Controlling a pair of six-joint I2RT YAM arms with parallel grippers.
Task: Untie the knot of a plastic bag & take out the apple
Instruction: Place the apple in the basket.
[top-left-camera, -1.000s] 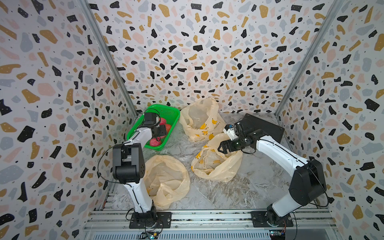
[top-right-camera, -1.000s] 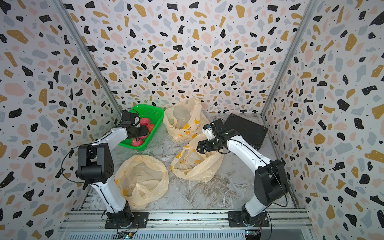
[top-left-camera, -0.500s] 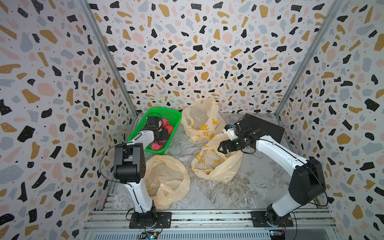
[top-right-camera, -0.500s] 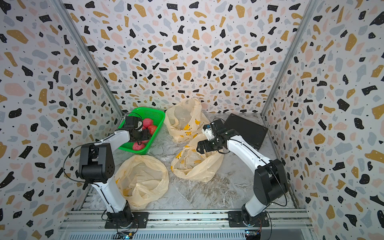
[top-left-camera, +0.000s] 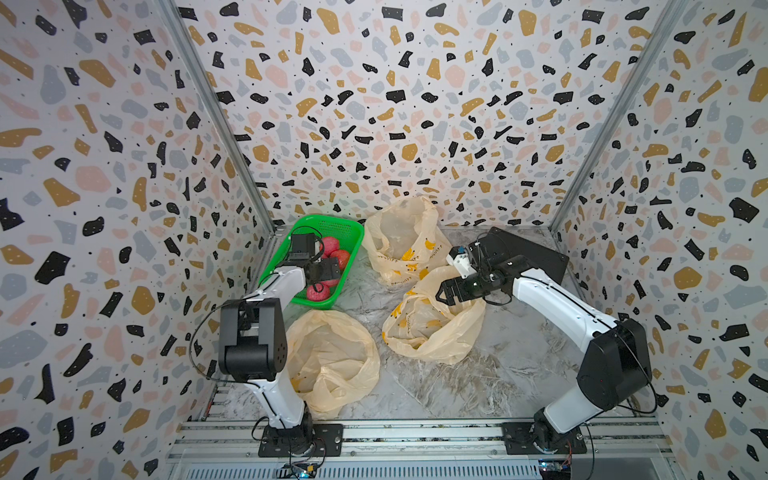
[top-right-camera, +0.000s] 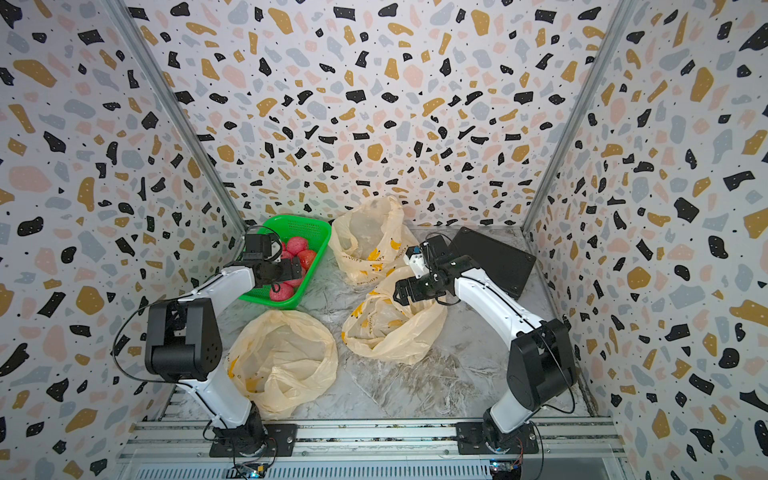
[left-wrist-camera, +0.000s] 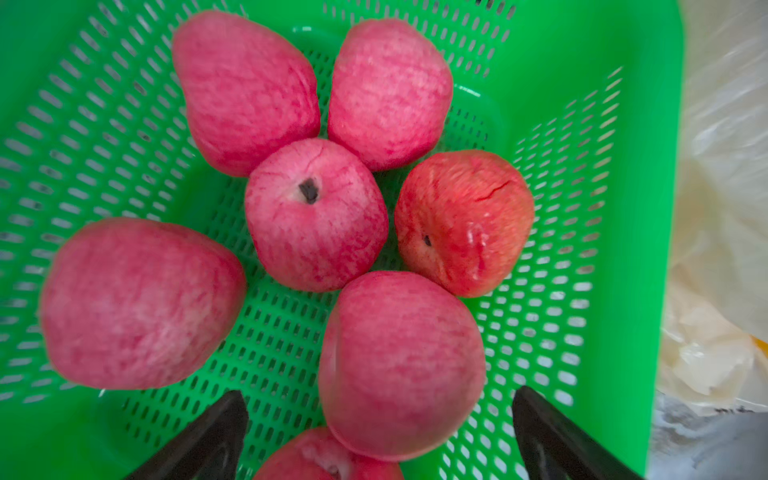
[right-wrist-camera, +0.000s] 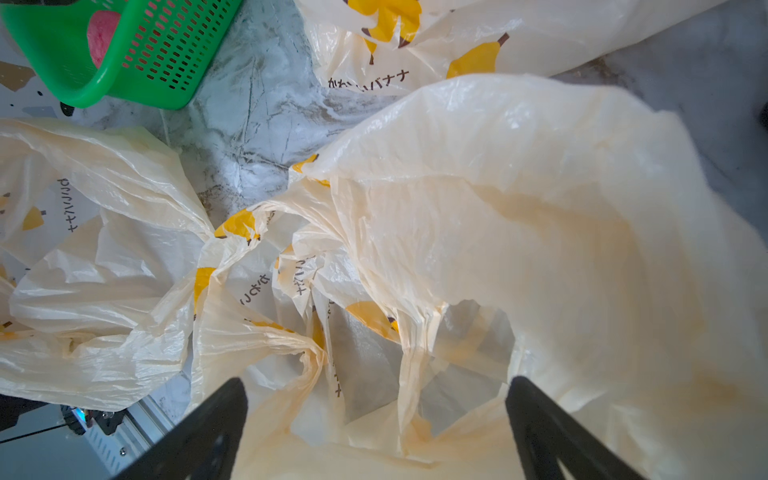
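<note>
Nearest, on the left, a crumpled, open-mouthed plastic bag (top-left-camera: 332, 357) lies on the marbled table (top-left-camera: 478, 374). Beyond it to the right, the right gripper (right-wrist-camera: 376, 386) hangs with its jaws spread wide, holding nothing, just above the mouth of a second bag (top-left-camera: 432, 332). Farther left, the left gripper (left-wrist-camera: 378, 405) stands released over the green basket (top-left-camera: 332, 226), where the apples (left-wrist-camera: 316, 216) lie. One apple (left-wrist-camera: 399, 365) sits between its parted fingers (left-wrist-camera: 216, 428), touching neither. A third bag (top-left-camera: 403, 241) and a black tray (top-left-camera: 532, 257) lie farthest.
</note>
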